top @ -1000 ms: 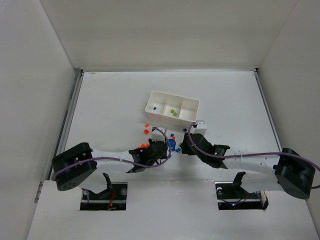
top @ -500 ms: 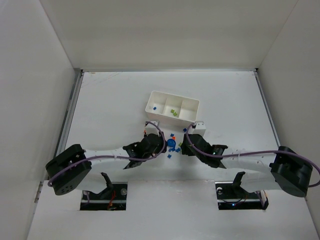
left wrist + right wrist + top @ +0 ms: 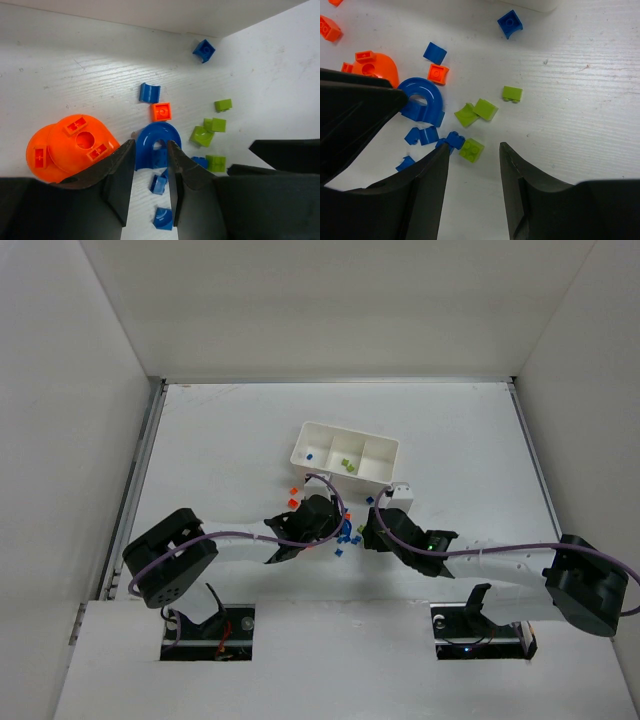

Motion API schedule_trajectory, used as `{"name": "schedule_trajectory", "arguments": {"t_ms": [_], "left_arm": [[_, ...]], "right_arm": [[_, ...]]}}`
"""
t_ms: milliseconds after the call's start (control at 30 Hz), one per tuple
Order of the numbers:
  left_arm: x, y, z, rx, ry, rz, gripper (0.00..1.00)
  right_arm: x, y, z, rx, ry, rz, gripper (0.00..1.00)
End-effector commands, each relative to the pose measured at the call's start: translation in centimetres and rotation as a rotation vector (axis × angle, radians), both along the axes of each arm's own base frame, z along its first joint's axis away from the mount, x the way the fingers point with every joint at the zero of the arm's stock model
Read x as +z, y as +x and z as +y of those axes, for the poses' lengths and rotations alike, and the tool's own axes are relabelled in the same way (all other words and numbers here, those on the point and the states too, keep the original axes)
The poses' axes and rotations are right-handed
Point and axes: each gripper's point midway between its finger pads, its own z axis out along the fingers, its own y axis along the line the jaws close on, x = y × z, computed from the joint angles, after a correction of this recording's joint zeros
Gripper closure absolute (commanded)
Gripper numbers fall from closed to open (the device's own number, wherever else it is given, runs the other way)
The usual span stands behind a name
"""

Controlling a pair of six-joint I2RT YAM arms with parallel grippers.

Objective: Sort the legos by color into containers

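The blue arch piece lies flat on the table, in the pile of legos just near the white tray. It is the big blue one, shaped like a little bridge.

I think it is hard plastic, very light and smooth. It will not bend or break. But it can slip or pop away if it is pinched on its round back. The best place to hold it looks like across its two legs, where the sides are straighter.

The left jaws are only a little way apart, and the arch sits right between their tips. I cannot tell if they are squeezing it or just beside it.

A small orange brick touches the far side of the arch. A small blue brick lies a bit farther. Some tiny blue ones lie at its near end. They could get bumped.

The big orange piece lies just left of the arch, partly under the left jaws. Green bricks lie to the right.

The right jaws are wide apart and hold nothing. They hang over green and blue bricks.

The tray has a blue brick in its left part and green ones in the middle part.
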Motion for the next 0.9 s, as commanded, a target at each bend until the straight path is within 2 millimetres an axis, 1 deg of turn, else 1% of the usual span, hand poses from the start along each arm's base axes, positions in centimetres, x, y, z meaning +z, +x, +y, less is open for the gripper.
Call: {"name": "schedule_trajectory", "arguments": {"t_ms": [0, 100, 200, 267, 400, 500, 667, 800, 867], "left_arm": [[0.5, 1.2, -1.1, -0.019, -0.009, -0.027, 0.72], [-0.3, 1.3, -1.2, -0.019, 0.009, -0.016, 0.73], [-0.7, 1.5, -1.1, -0.017, 0.014, -0.014, 0.74], [-0.7, 1.6, -1.3, -0.019, 0.006, -0.017, 0.81], [-0.4, 1.5, -1.4, -0.032, -0.003, -0.019, 0.89], [-0.3, 1.3, -1.2, -0.029, -0.010, -0.019, 0.94], [1.1, 1.3, -1.0, -0.026, -0.043, -0.040, 0.96], [2.8, 1.6, -0.8, -0.014, -0.084, -0.056, 0.96], [3.5, 1.6, -0.8, -0.018, -0.103, -0.065, 0.96]], "right_arm": [[1.2, 0.3, 0.0, -0.011, 0.037, -0.042, 0.50], [1.1, -0.1, -0.5, -0.015, 0.049, -0.037, 0.50], [1.0, -0.3, -0.5, -0.008, 0.061, -0.030, 0.50], [0.4, -0.4, -0.3, 0.002, 0.042, -0.011, 0.50], [-0.4, -0.4, 0.0, 0.006, 0.029, 0.011, 0.50], [-0.9, -0.6, 0.2, 0.018, 0.011, 0.020, 0.50], [-0.9, -0.5, 0.9, 0.036, 0.013, 0.021, 0.50], [-0.8, -0.4, 1.3, 0.050, 0.013, 0.021, 0.50], [-1.0, -0.5, 1.7, 0.068, 0.006, 0.026, 0.50]]}}
